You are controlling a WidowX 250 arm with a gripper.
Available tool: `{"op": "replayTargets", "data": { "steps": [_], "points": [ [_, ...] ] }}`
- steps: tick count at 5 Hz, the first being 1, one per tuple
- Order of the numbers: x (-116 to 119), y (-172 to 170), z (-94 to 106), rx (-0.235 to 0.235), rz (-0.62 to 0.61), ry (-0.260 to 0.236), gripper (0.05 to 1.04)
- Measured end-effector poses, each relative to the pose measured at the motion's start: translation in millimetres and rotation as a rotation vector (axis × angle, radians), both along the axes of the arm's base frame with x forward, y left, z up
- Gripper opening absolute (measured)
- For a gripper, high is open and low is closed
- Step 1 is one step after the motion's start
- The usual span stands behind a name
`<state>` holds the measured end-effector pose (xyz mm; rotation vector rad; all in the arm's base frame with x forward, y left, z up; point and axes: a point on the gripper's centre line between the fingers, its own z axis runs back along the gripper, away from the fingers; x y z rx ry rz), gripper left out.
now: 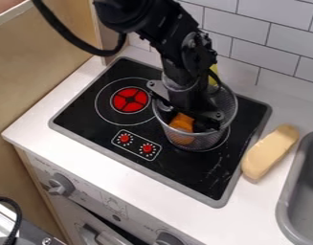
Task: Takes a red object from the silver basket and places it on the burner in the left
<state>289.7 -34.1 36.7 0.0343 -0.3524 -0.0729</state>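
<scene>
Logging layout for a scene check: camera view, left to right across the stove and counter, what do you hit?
Left burner's red disc, silver mesh basket, tan loaf-shaped item, gray sink.

orange object point(182, 122) inside upright silver mesh basket point(227, 109), red-centred left burner point(129, 100)

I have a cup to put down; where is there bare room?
Bare: the left burner, and the white counter strip before the cooktop's front edge. Crowded: the silver basket, with the gripper and an orange object inside; it is also tight between the tan loaf-like object and the sink.
</scene>
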Motion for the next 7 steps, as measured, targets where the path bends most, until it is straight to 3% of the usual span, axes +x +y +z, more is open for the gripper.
{"op": "replayTargets", "data": {
  "steps": [3, 6, 7],
  "points": [
    [12, -3, 17.3, 0.005, 0.002, 0.023, 0.716],
    [22, 6, 54.1, 0.036, -0.031, 0.113, 0.716],
    [26, 19, 68.2, 0.067, -0.085, 0.12, 0.716]
  ]
}}
